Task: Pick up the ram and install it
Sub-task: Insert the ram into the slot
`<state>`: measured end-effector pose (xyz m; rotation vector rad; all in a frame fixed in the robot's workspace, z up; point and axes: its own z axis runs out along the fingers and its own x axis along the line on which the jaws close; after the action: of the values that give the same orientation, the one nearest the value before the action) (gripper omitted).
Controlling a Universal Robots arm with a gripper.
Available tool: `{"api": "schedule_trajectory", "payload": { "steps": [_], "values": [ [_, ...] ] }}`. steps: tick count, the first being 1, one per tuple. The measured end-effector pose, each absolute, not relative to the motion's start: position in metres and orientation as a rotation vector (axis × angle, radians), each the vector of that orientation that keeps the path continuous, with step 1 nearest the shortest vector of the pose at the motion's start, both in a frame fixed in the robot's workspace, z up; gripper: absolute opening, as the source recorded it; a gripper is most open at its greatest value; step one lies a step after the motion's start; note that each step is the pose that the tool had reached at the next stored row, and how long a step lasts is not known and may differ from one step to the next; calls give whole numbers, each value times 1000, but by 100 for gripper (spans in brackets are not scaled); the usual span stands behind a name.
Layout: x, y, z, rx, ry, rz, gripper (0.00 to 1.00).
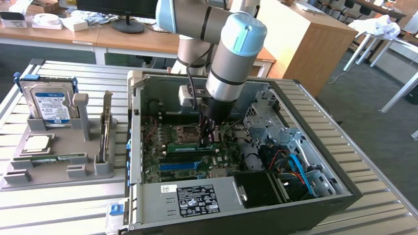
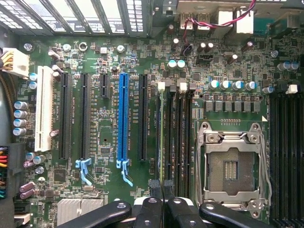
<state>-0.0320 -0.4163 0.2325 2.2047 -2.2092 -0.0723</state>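
The ram (image 1: 191,146) is a long green stick standing on edge on the motherboard inside the open computer case (image 1: 339,196). My gripper (image 1: 207,141) reaches straight down onto it, fingers shut on its upper edge. In the wrist view the ram (image 2: 162,137) shows edge-on as a thin green line along the outermost memory slot, the one farthest from the empty processor socket (image 2: 232,166). The black fingertips (image 2: 154,184) press together around it at my gripper (image 2: 161,186). I cannot tell whether it is seated in the slot.
A grey holder (image 1: 58,169) at the exterior view's left carries a blue-labelled hard drive (image 1: 49,105), a processor chip (image 1: 36,143) and another green stick (image 1: 52,157). Around the gripper are the blue expansion slot (image 2: 123,118), cables (image 1: 294,161) and the power supply (image 1: 196,198).
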Motion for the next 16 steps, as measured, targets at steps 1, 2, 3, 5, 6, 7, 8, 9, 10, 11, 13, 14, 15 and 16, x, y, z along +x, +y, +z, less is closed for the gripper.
{"api": "schedule_trajectory", "payload": {
  "steps": [1, 2, 3, 5, 6, 7, 8, 9, 10, 11, 13, 14, 15, 16],
  "values": [
    [-32, -416, 232, 2205, -2209, -73, 11],
    [-32, -416, 232, 2205, -2209, -72, 11],
    [-32, -416, 232, 2205, -2210, -72, 11],
    [-32, -416, 231, 2205, -2210, -72, 11],
    [-32, -416, 231, 2205, -2209, -72, 11],
    [-32, -416, 231, 2205, -2209, -72, 11],
    [-32, -416, 231, 2205, -2209, -72, 11],
    [-32, -416, 231, 2205, -2210, -72, 11],
    [-32, -416, 231, 2205, -2210, -72, 11],
    [-32, -416, 231, 2205, -2209, -72, 11],
    [-31, -416, 231, 2205, -2209, -72, 11],
    [-31, -416, 231, 2205, -2210, -72, 11],
    [-31, -416, 231, 2205, -2209, -72, 11],
    [-31, -416, 231, 2205, -2209, -72, 11]
  ]
}}
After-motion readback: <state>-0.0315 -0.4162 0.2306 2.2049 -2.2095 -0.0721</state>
